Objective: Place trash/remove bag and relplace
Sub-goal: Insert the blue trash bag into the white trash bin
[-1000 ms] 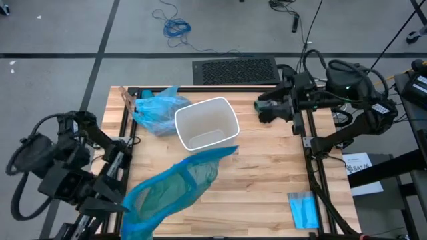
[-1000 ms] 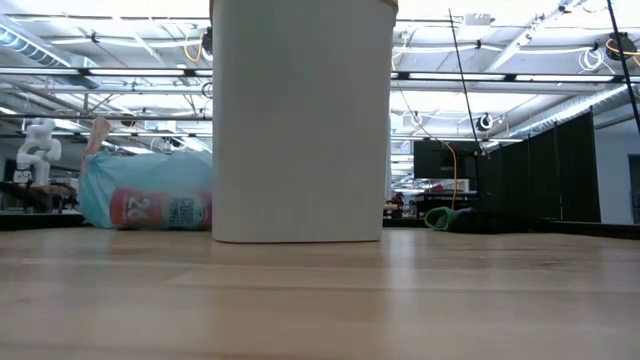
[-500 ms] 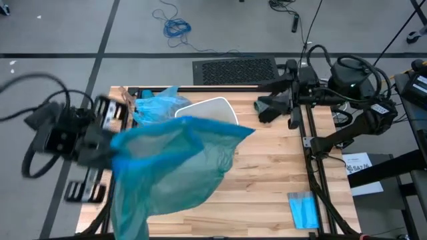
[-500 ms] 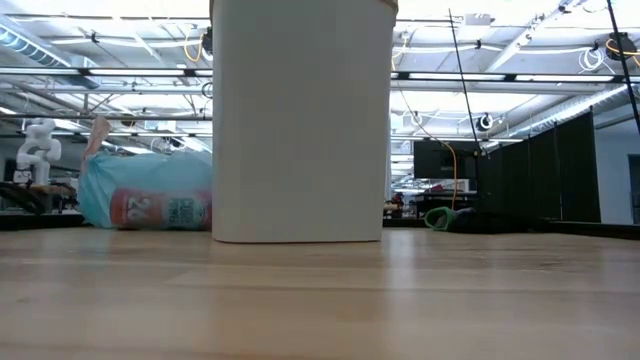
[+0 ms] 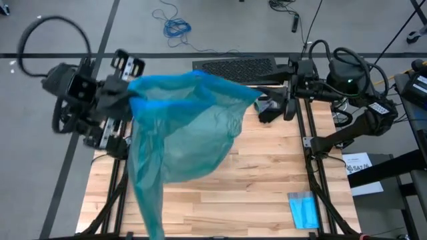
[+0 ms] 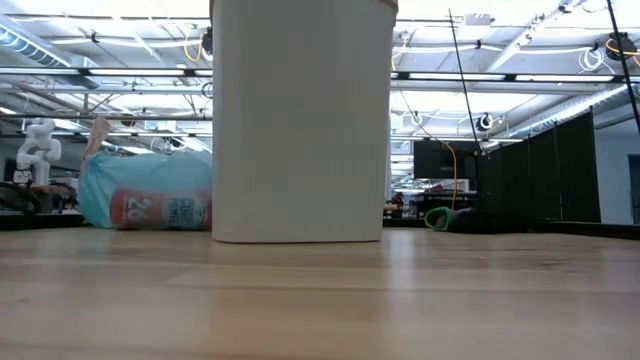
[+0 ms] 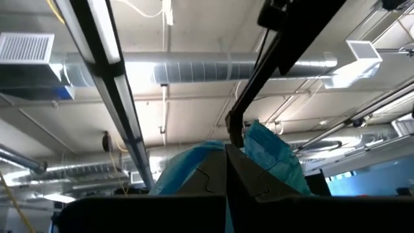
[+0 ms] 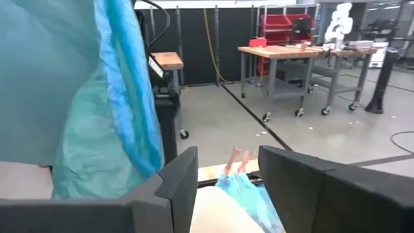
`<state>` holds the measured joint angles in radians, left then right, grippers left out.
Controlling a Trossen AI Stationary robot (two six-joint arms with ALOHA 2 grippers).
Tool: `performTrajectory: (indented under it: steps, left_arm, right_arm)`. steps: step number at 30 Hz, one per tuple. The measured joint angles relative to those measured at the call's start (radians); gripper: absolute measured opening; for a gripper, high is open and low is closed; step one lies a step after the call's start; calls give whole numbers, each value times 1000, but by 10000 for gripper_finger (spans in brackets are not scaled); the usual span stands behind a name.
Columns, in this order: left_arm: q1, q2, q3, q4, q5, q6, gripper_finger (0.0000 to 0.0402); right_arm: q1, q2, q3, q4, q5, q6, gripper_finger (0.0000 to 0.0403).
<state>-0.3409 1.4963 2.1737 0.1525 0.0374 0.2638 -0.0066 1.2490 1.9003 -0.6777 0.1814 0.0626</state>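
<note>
In the high view the left claw (image 5: 123, 93), at the upper left of the frame, is clenched on the rim of a teal bag (image 5: 180, 130) that hangs spread over the middle of the desk (image 5: 267, 180). The right claw (image 5: 270, 107), upper right, has its fingers apart and grasps nothing. In the low view the tied light-blue bag (image 6: 150, 190) with trash lies left of the white bin (image 6: 300, 120).
</note>
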Motion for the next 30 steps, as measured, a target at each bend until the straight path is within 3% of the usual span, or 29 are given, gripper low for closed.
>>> performTrajectory:
  steps: [5,13,27,30]
  left_arm:
    - [165,8,2,-55,106,-190,0]
    - [411,61,1,89,300,-470,0]
    - [611,144,1,105,496,-679,0]
    - [646,167,1,101,561,-731,0]
  right_arm:
    - [-26,-1,0,0,2,-3,155]
    - [-41,-1,0,0,2,-19,155]
    - [-129,-40,0,8,-1,-27,155]
    - [-130,-51,0,-4,-73,-18,155]
